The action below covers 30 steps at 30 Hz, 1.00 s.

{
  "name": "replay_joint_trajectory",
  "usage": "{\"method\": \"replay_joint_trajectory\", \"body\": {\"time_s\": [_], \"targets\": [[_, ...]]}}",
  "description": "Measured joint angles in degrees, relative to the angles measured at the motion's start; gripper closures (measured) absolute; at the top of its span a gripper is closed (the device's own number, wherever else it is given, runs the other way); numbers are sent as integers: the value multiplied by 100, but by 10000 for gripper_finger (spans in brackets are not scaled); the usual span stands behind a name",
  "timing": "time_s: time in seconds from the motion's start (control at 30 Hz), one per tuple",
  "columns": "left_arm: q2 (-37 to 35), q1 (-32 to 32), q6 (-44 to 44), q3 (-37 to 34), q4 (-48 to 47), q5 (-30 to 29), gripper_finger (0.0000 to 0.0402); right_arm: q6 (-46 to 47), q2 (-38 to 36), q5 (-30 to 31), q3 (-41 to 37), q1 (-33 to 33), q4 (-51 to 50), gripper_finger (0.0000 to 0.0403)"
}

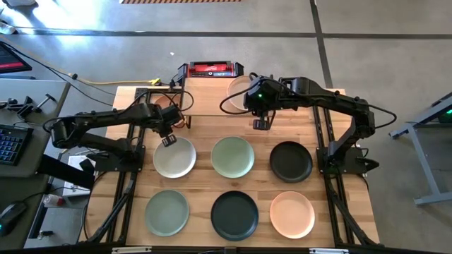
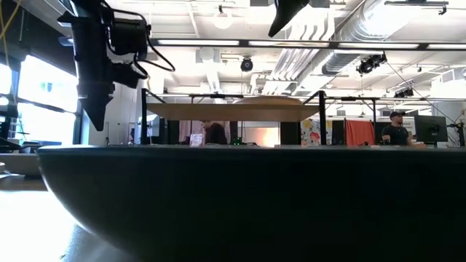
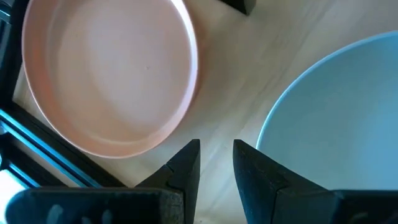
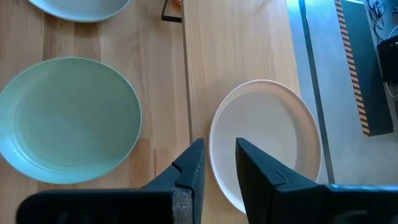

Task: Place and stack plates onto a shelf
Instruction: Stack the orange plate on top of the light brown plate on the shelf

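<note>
The shelf [image 1: 212,102] stands at the table's far side, and a pale peach plate [image 1: 239,88] [image 4: 267,143] rests on its board. A peach plate [image 3: 109,74] lies on wood by the shelf's left end; whether it is on the board I cannot tell. My left gripper [image 1: 168,140] [image 3: 216,162] hangs above the far rim of a white plate [image 1: 174,156], its fingers narrowly open. My right gripper [image 1: 261,123] [image 4: 217,162] hovers before the shelf, narrowly open, holding nothing. A sage green plate [image 1: 233,156] lies flat on the table near it.
More plates lie flat on the table: black [image 1: 290,161], sage green [image 1: 167,212], black [image 1: 234,214] and peach [image 1: 292,214]. The near black plate [image 2: 247,204] fills the low view. A red box [image 1: 210,68] sits behind the shelf. Arm bases stand at both table sides.
</note>
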Motion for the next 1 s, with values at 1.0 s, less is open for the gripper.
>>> {"method": "replay_joint_trajectory", "body": {"time_s": [1.0], "targets": [[249, 4, 853, 0, 510, -510, 316, 147, 0, 0, 0, 0, 0, 336]]}}
